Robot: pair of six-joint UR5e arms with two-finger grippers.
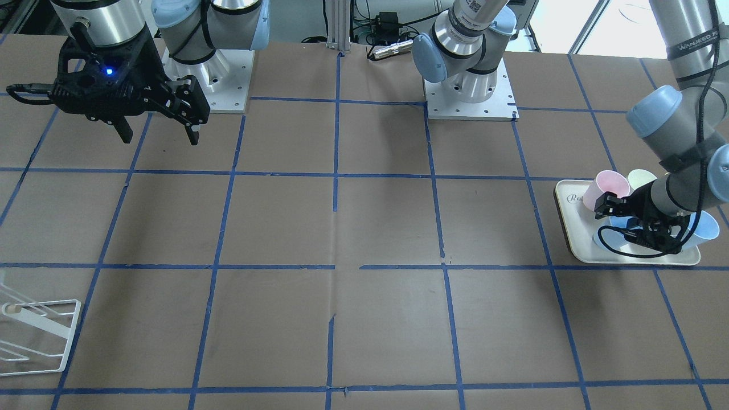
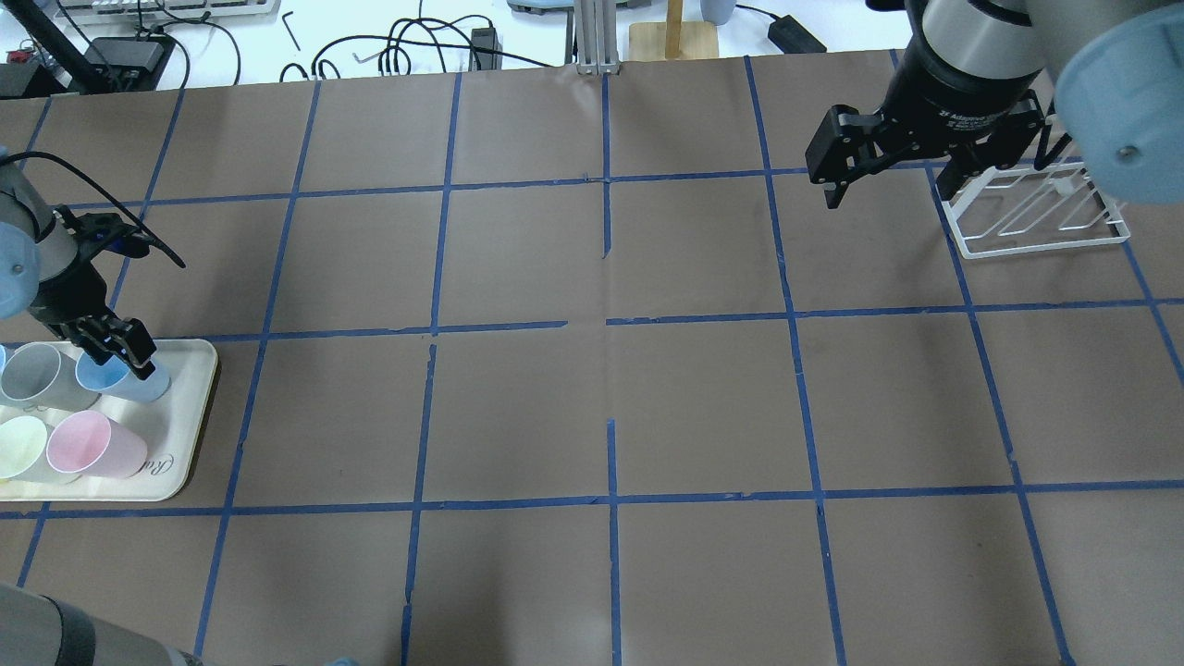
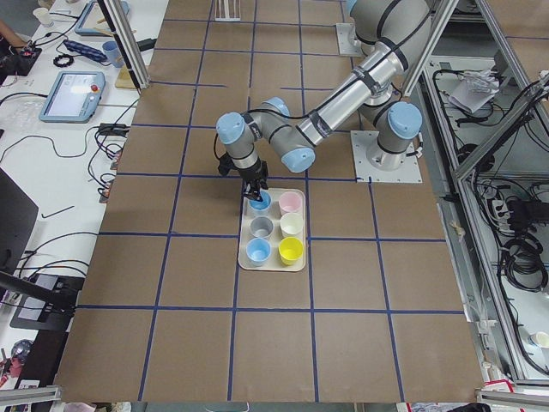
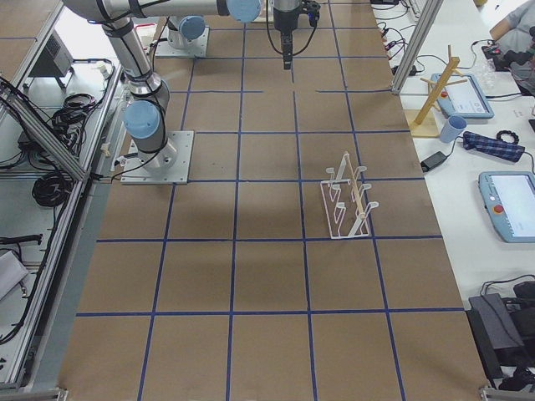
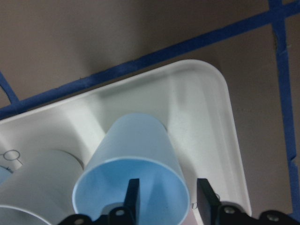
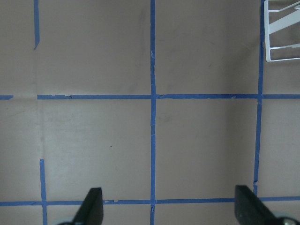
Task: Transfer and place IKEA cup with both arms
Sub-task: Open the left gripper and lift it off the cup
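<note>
Brown blue-taped table (image 2: 703,407), left pincer (image 5: 167,185) parted astride IKEA cup (image 5: 136,145) rim, right pincer (image 6: 168,191) wide, empty.

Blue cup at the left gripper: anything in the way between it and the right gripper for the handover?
Nothing visible. The left gripper straddles the IKEA cup wall on the tray; only bare table lies between it and the open right gripper. The grey cup stands close beside it.

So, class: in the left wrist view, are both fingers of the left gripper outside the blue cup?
No: one finger of the left gripper sits inside the blue cup, the other outside its wall.
</note>
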